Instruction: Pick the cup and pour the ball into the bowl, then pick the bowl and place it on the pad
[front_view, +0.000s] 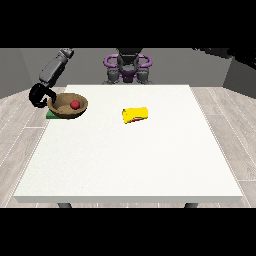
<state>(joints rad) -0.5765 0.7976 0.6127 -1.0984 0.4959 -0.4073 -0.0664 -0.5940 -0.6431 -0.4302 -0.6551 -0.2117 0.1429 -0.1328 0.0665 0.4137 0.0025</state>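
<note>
A brown bowl (68, 106) rests on a green pad (51, 115) near the table's left edge, with a red ball (75, 104) inside it. The black hand at the view's left (38, 95) is right beside the bowl's left rim, its fingers curved toward the rim; whether they still touch it is unclear. A yellow cup (135, 115) lies on its side near the middle of the table, apart from both hands. Part of a black hand shows at the view's top right corner.
The white table (130, 160) stretches wide toward the camera. The robot's torso (128, 67) stands behind the far edge. The pad sits close to the table's left edge.
</note>
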